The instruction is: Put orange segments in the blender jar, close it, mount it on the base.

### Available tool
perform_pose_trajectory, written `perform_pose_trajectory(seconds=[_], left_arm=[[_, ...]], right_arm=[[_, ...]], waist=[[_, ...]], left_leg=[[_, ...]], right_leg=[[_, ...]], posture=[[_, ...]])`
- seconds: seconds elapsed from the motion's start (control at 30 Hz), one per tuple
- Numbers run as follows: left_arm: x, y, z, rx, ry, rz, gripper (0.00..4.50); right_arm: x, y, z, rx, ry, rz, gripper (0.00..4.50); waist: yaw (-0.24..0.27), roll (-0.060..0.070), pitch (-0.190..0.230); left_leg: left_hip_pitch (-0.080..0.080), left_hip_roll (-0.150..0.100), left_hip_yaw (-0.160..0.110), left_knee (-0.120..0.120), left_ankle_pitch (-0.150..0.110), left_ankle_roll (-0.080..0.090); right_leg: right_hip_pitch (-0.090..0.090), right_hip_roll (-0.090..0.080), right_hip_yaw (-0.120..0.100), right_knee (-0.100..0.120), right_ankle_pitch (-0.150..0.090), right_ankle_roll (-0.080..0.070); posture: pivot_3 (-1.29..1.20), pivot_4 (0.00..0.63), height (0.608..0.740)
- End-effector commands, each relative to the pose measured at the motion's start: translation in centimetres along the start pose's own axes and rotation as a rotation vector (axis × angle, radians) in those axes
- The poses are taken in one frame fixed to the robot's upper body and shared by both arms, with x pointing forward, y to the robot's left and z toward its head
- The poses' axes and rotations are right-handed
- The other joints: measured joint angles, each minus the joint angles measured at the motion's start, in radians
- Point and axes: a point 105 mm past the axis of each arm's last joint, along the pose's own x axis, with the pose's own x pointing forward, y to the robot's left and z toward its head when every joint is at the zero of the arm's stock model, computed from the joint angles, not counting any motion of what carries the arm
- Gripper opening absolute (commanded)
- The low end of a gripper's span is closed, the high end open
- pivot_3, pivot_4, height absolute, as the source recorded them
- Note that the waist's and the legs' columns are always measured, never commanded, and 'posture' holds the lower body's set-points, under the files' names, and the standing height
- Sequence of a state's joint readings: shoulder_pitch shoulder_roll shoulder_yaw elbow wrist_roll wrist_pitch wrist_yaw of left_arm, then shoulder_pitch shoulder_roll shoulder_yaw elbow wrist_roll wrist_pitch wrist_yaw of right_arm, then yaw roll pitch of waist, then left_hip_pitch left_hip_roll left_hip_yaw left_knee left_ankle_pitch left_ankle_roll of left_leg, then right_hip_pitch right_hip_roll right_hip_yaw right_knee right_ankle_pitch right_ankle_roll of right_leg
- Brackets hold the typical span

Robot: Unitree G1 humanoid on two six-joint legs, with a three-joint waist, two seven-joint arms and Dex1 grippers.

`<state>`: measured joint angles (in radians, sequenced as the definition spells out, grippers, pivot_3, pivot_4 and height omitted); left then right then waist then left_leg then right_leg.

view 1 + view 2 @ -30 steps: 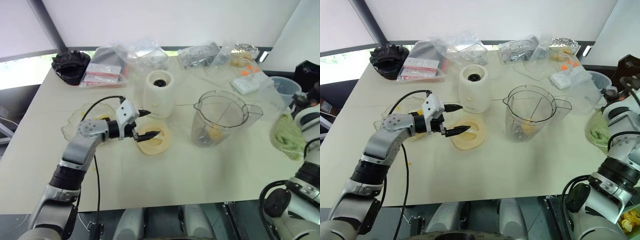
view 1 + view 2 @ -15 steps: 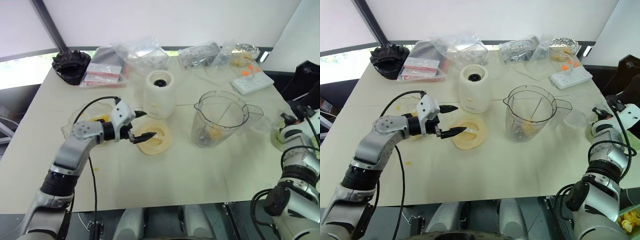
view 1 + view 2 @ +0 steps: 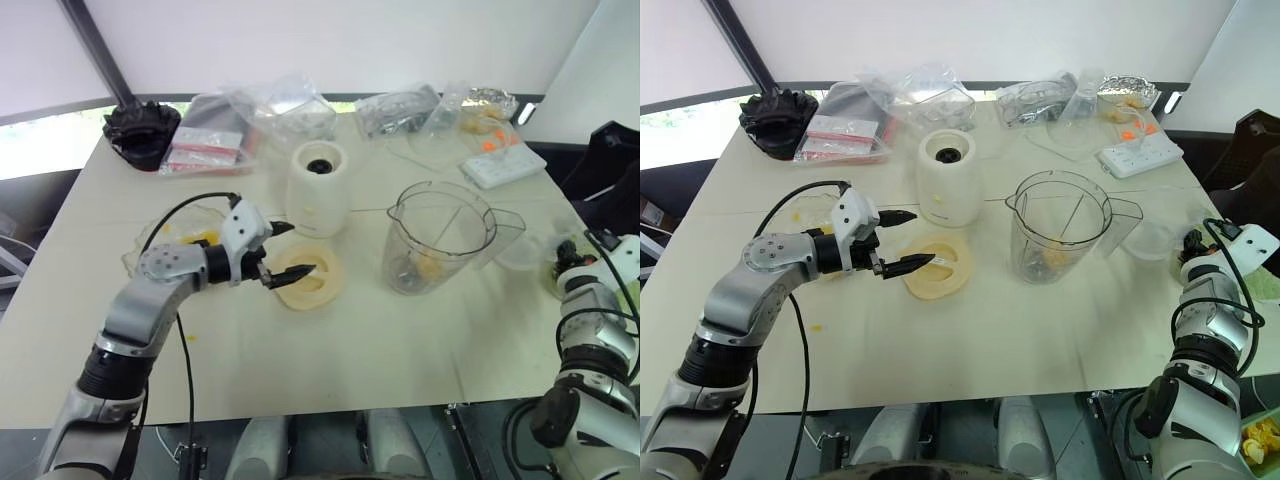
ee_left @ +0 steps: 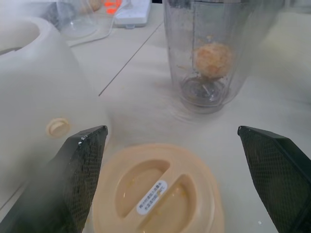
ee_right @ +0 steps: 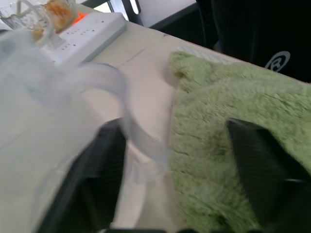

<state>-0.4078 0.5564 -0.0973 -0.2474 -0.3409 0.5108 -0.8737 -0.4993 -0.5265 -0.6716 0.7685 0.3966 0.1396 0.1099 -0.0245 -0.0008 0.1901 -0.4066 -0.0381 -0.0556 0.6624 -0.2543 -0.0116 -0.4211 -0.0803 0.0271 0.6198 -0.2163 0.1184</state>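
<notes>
Up close, left fingers spread over lid; right fingers released above towel.

Head pair: high, looking down over table, both share it.
L wrist: low, close on lid, jar beyond.
R wrist: close on green towel.

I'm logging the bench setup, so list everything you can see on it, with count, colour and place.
jar: one, clear, centre-right, an orange piece inside
base: one, cream, centre
lid: one, cream, before the base
dish: one, clear, left of the lid
bags: several, clear, far edge
black object: one, far left corner
power strip: one, white, far right
towel: one, green, right edge
cup: one, clear, beside the towel
left end effector: open, over the lid
right end effector: open, over the cup and towel
</notes>
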Motion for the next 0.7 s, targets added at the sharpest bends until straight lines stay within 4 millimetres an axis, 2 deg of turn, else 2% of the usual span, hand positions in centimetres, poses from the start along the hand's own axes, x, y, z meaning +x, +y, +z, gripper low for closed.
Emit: perform_pose_trajectory(seconds=[0.03, 0.33, 0.47, 0.53, 0.7], left_arm=[[-0.1, -0.6, 0.8, 0.019, -0.036, -0.007, 4.50], [0.0, -0.4, 0.4, 0.012, -0.036, -0.003, 4.50], [-0.1, -0.1, 0.1, 0.018, -0.019, -0.016, 4.50], [-0.4, 0.4, -0.6, 0.018, 0.024, -0.035, 4.50], [-0.9, 1.5, -2.7, 0.124, 0.165, -0.147, 4.50]], right_arm=[[-0.6, -0.9, 0.8, -0.065, -0.028, -0.004, 4.44], [-3.3, -2.2, 0.7, -0.141, -0.010, 0.006, 4.44], [-5.6, -1.5, 1.7, -0.226, 0.005, 0.102, 4.44], [-7.2, -0.9, 2.8, -0.280, 0.031, 0.175, 4.44], [-11.5, 1.7, 5.1, -0.406, 0.155, 0.404, 4.44]], waist=[[0.001, 0.000, 0.000], [0.007, 0.000, 0.000], [0.011, 0.001, -0.001], [0.011, 0.002, -0.001], [0.011, 0.002, -0.001]], left_leg=[[0.000, 0.000, 0.000, 0.000, 0.000, 0.000], [0.000, 0.001, -0.001, 0.001, 0.000, 0.000], [0.000, 0.001, -0.002, 0.000, 0.000, 0.000], [0.000, 0.001, -0.002, 0.000, 0.000, 0.000], [0.001, 0.001, -0.002, 0.001, 0.000, 0.000]], right_leg=[[0.000, 0.000, 0.000, 0.000, 0.000, 0.000], [0.001, 0.000, 0.001, 0.000, -0.002, -0.003], [0.001, 0.000, 0.001, 0.000, -0.002, -0.002], [0.001, 0.000, 0.001, 0.000, -0.001, -0.002], [0.001, 0.000, 0.001, -0.001, -0.003, -0.004]], posture=[[0.00, 0.150, 0.740], [0.00, 0.150, 0.740], [0.00, 0.150, 0.740], [0.00, 0.150, 0.740], [0.00, 0.150, 0.740]])
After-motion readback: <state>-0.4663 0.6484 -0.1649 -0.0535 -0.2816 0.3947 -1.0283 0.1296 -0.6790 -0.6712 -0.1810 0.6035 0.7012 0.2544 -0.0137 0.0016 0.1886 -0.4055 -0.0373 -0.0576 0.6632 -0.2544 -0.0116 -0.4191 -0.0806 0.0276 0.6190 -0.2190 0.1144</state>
